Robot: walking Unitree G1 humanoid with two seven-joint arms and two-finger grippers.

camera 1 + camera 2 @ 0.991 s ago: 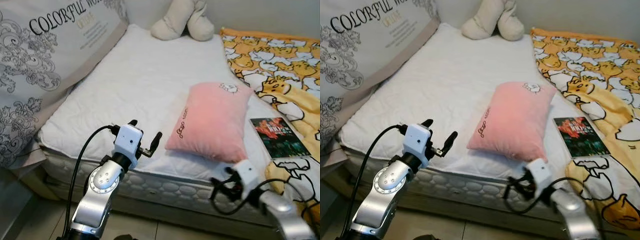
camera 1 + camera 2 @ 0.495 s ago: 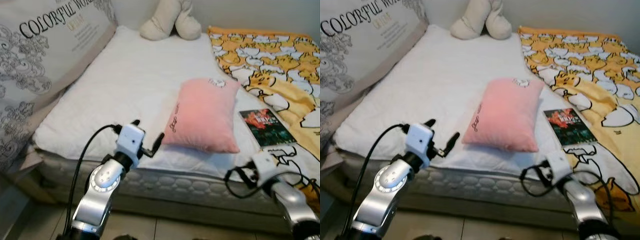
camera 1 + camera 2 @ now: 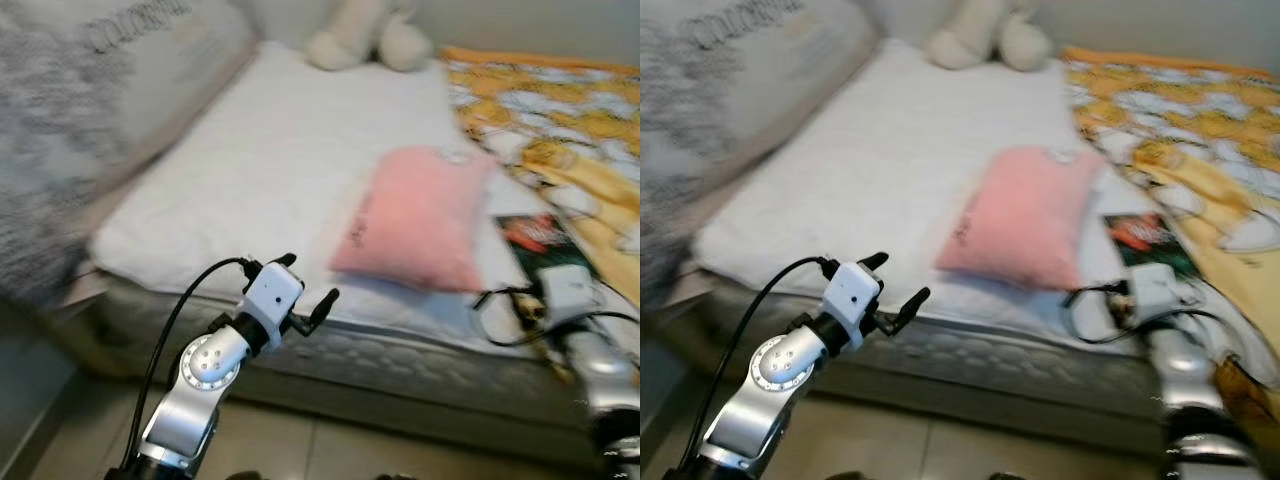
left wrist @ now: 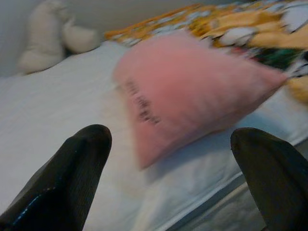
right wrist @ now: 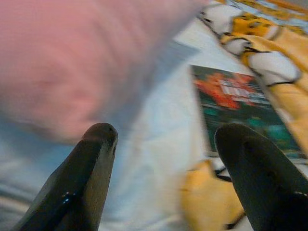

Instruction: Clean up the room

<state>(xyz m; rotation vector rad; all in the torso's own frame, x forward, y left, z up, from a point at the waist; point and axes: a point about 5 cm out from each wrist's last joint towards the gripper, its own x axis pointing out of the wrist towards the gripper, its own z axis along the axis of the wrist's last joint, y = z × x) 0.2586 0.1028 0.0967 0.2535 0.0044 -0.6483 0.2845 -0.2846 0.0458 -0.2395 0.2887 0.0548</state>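
A pink pillow (image 3: 420, 218) lies on the white bed (image 3: 270, 160), near its front edge. Just beside it, on the robot's right, a book (image 3: 535, 240) lies flat against a yellow blanket (image 3: 560, 110). A plush toy (image 3: 365, 40) sits at the far end of the bed. The left gripper (image 3: 305, 295) hovers before the mattress edge, fingers spread wide and empty. The right gripper (image 5: 163, 144) is at the bed's edge near the book, fingers (image 5: 94, 159) also spread, holding nothing. The head views are blurred
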